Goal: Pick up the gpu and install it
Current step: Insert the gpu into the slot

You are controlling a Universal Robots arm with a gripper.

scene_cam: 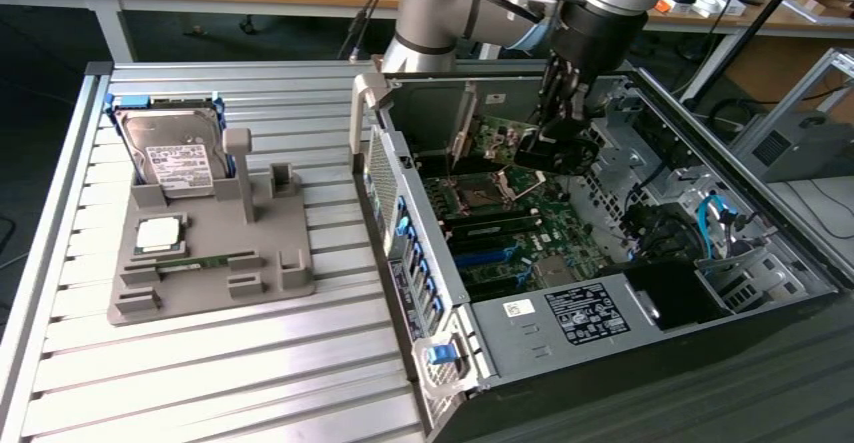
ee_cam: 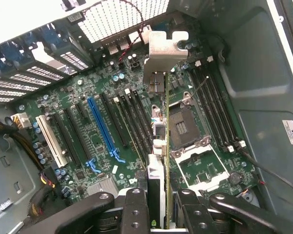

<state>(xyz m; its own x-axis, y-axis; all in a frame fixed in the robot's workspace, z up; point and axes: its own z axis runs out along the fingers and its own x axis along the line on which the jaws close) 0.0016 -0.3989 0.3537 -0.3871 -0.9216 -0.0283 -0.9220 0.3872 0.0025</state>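
Edgewise, the gpu (ee_cam: pixel 162 161) sits clamped between the gripper (ee_cam: pixel 158 204) fingers

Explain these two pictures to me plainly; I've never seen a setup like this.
The exterior view looks from outside at a robot arm reaching down into an open computer case. Its hand grips a gpu, a green circuit card, held on edge above the motherboard. The wrist view comes from a camera on the arm's wrist, looking down past the black fingers along the card's edge to its silver bracket. On the slatted table to the exterior view's left, a grey holder keeps a hard drive, a processor chip and a memory stick.
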